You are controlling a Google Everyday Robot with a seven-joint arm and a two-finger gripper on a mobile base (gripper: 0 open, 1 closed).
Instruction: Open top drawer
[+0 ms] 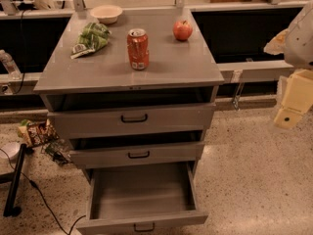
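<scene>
The grey cabinet stands in the middle of the camera view. Its top drawer (132,119) has a black bar handle (134,118) at the centre of its front. The front stands a little forward of the cabinet, with a dark gap above it. The middle drawer (137,154) is also slightly out. The lowest drawer (142,192) is pulled far out and looks empty. My gripper (289,112), pale yellow and white, hangs at the right edge of the view. It is well to the right of the cabinet, higher than the cabinet top, and touches nothing.
On the cabinet top (186,65) are a red soda can (138,49), a red apple (182,30), a green chip bag (90,39) and a pale bowl (106,13). Snack packets (35,132), a black stand (13,180) and a cable lie on the floor at the left.
</scene>
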